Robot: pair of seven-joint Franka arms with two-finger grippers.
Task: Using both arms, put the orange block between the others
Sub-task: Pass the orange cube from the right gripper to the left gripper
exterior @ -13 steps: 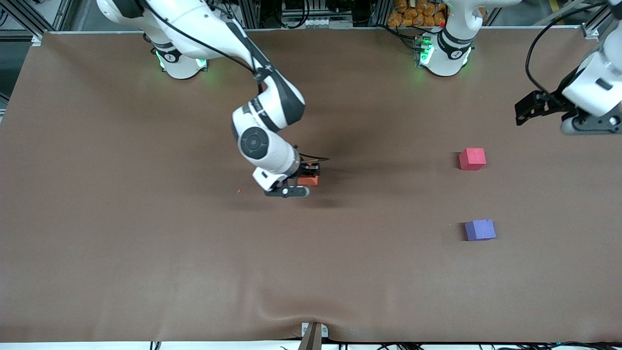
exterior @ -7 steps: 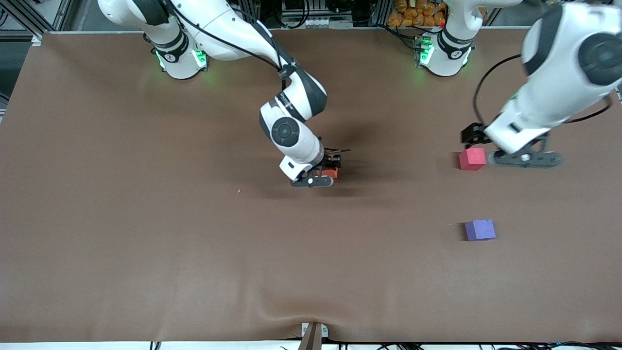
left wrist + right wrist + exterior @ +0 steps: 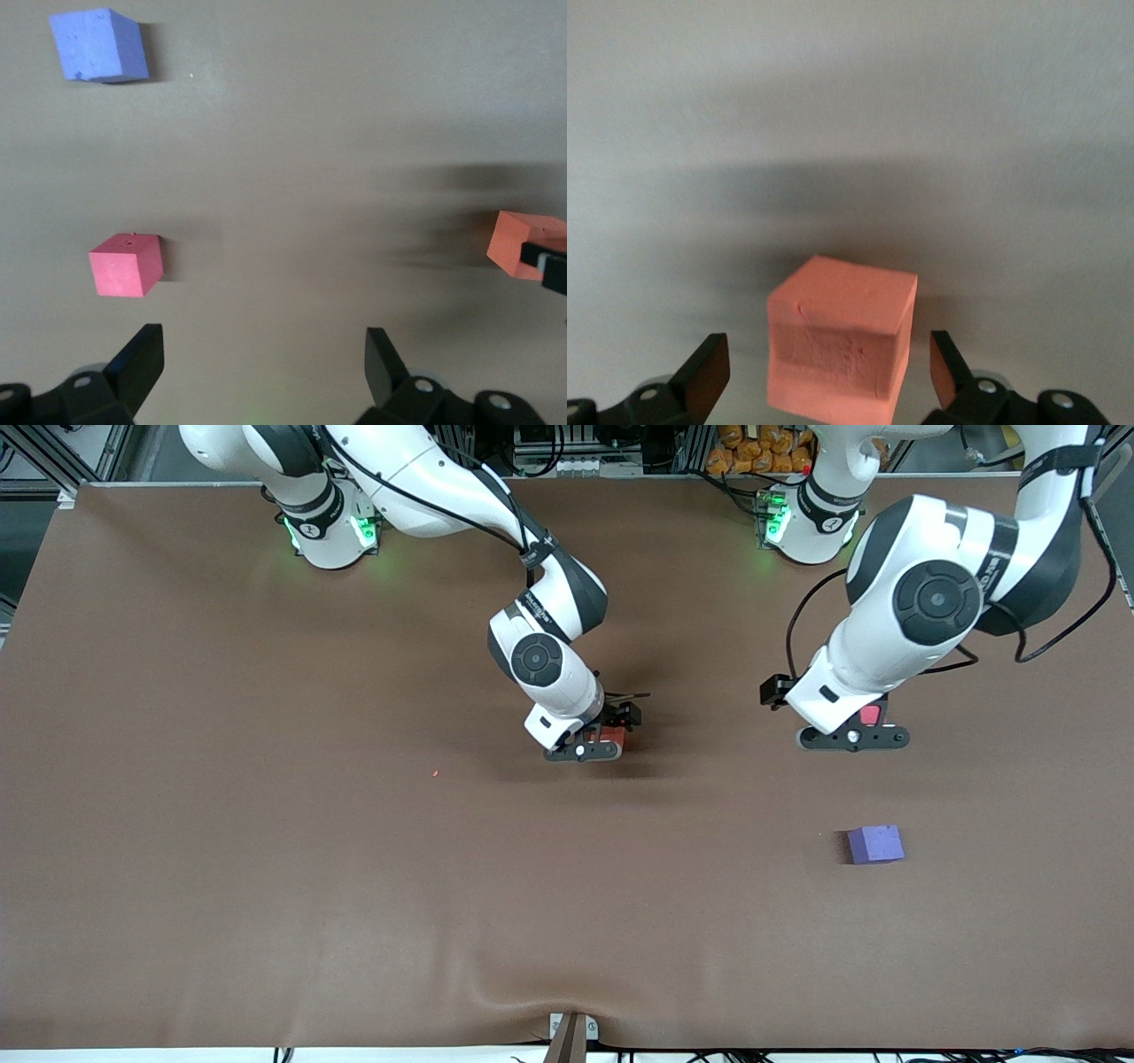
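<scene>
- Near the middle of the brown desk, the right tool is seen low over the orange block, which rests on the desk surface.
- In the right wrist view the orange block is shown between the two black fingers, which are spread wide, with a gap visible on each side; the block is not gripped.
- Toward the left arm's end of the desk, the left tool is held over the pinkish-red cube, most of which is hidden in the front view by the arm's wrist.
- In the left wrist view the left tool's fingers are seen fully apart and empty, with the pinkish-red cube lying just ahead of one fingertip; whether it is touched cannot be told, though a gap seems to be there.
- The purple-blue cube is set nearer to the front camera than the pinkish-red cube, well apart from it, with bare desk between them.
- The orange block is found well apart from both cubes, toward the right arm's end from them.
- A tiny orange speck is noticed on the desk.
</scene>
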